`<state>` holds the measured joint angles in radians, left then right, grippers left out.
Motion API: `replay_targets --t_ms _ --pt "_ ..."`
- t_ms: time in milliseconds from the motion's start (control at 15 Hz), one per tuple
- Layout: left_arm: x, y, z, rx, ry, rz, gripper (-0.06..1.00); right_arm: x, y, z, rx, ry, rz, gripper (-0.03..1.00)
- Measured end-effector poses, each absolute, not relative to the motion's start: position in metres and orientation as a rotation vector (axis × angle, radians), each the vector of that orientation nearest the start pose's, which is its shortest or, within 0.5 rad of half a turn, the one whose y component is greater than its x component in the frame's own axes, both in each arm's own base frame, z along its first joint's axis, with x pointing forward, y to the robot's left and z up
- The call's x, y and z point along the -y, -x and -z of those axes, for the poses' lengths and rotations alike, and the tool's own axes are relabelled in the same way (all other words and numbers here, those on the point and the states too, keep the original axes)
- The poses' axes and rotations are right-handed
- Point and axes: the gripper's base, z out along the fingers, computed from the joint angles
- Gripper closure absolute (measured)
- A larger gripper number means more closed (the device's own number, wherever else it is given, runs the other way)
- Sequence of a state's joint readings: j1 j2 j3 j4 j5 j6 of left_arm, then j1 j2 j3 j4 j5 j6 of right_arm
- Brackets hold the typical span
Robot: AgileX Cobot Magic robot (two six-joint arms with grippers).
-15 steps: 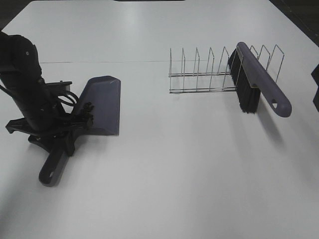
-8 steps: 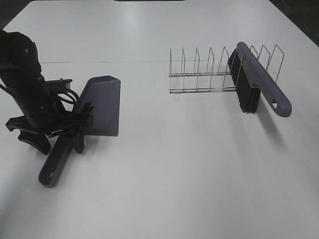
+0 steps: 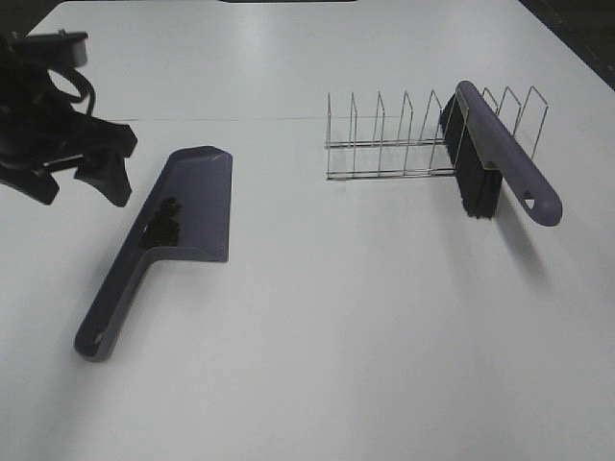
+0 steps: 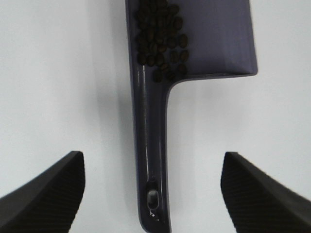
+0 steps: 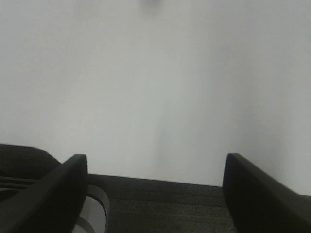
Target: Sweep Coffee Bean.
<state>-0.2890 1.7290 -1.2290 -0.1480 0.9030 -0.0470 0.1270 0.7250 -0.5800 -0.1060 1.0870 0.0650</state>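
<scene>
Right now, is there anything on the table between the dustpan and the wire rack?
No. In the high view, only bare white table lies between the dustpan, holding the coffee beans, and the wire rack.

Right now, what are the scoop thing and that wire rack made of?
The dustpan looks like moulded plastic: one smooth purple piece with a soft sheen, the coffee beans lying in it. The rack looks like thin bare metal wire, silvery and shiny. The brush leaning in it seems the same purple plastic, with black bristles.
</scene>
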Motion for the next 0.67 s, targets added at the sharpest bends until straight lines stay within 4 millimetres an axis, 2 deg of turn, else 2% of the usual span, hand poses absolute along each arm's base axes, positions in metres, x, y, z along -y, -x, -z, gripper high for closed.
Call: replay_targets --t_ms 133,267,400,600,667 --pt "0.102 -0.304 -0.269 -2.846 -0.26 0.257 0.24 -0.002 -0.08 -0.259 -2.657 0.114 0.079 0.29" --pt "0.095 -0.285 -0.293 -2.831 -0.284 0.242 0.24 0.0 -0.064 -0.258 -2.595 0.104 0.065 0.29" --pt "0.091 -0.271 -0.31 -2.805 -0.291 0.244 0.24 0.0 -0.053 -0.257 -2.556 0.097 0.039 0.29" --pt "0.078 -0.229 -0.332 -2.726 -0.291 0.259 0.24 0.0 -0.034 -0.26 -2.425 0.127 0.004 0.29" --pt "0.073 -0.212 -0.331 -2.715 -0.291 0.261 0.24 0.0 -0.028 -0.261 -2.376 0.145 -0.004 0.29"
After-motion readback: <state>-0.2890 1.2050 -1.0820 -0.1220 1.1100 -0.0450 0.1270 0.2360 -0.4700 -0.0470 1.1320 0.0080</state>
